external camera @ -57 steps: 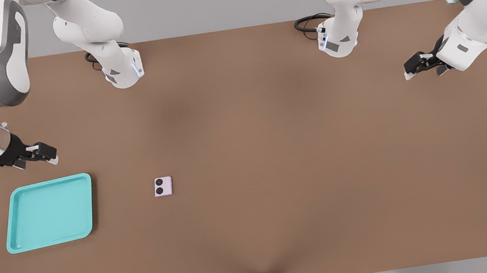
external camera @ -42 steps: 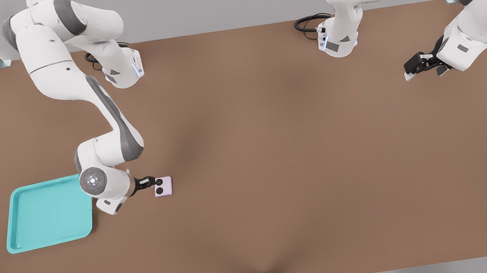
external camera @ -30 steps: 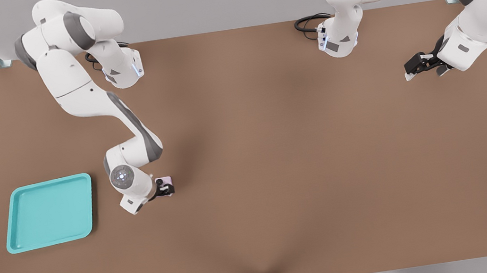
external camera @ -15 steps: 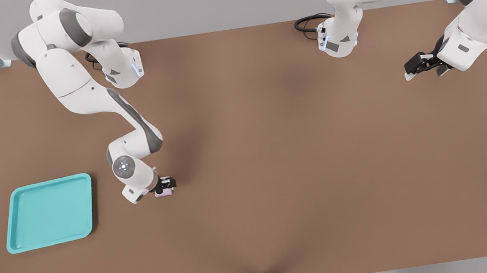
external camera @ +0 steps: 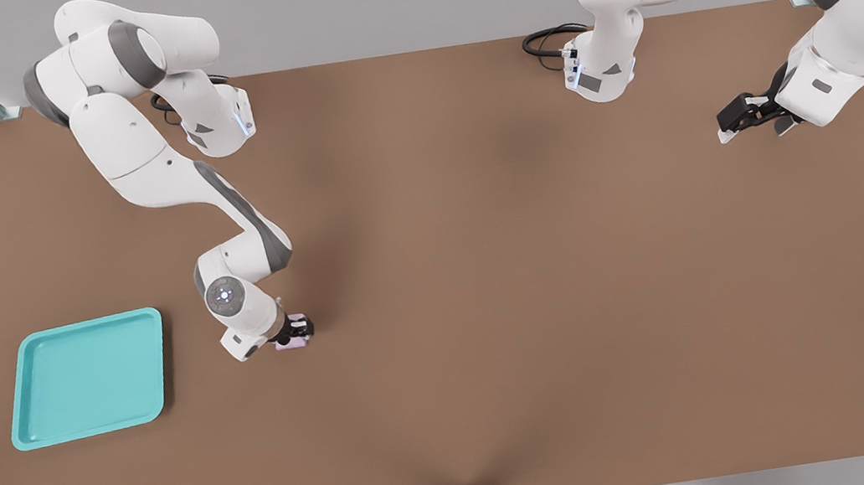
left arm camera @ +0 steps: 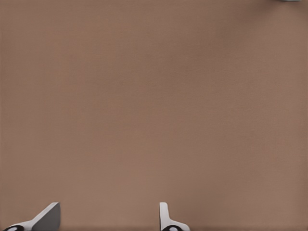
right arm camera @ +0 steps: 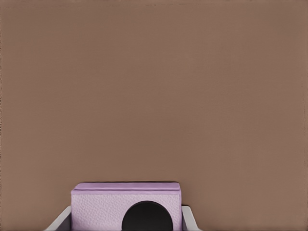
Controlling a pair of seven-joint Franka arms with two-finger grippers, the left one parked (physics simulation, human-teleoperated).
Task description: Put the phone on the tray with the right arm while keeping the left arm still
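Right now your right arm's gripper [external camera: 297,329] sits low over the phone [external camera: 292,343] on the table [external camera: 538,278], one finger [right arm camera: 61,220] flanking each side of it, apparently touching. The tray [external camera: 39,391] lies well apart, toward the front view's left, so the carry heads that way.

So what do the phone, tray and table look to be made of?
Phone, between the gripper fingers: pale lilac, matte, finely grained like leatherette or textured plastic, with a glossy black lens. Tray: smooth turquoise, probably moulded plastic, with a raised rim. Table: flat matte brown, no grain; material unclear.
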